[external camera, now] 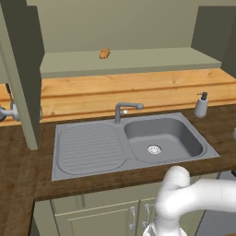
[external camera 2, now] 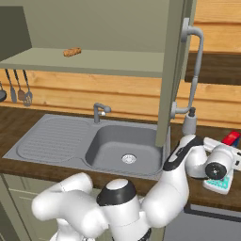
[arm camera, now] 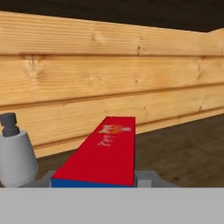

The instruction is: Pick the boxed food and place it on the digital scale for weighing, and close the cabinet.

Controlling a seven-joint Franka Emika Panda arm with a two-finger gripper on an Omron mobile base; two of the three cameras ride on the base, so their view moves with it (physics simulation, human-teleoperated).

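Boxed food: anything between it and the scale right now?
Nothing visible in the way. The gripper is shut on the boxed food, which the right base view shows right beside the digital scale on the counter. The soap dispenser stands off to one side, not in the path.

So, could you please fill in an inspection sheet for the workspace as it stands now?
Surface: dark wooden counter with a grey sink and draining board.
Job's things: boxed food, red face towards the hand camera, held between the fingers; digital scale on the counter under the hand; cabinet open, door swung out.
Clutter: orange-brown lump on the cabinet shelf; soap dispenser; hanging utensils.
Grippers: gripper shut on the boxed food.
Cables: nothing seen.
Surroundings: plank wall; low cupboards.
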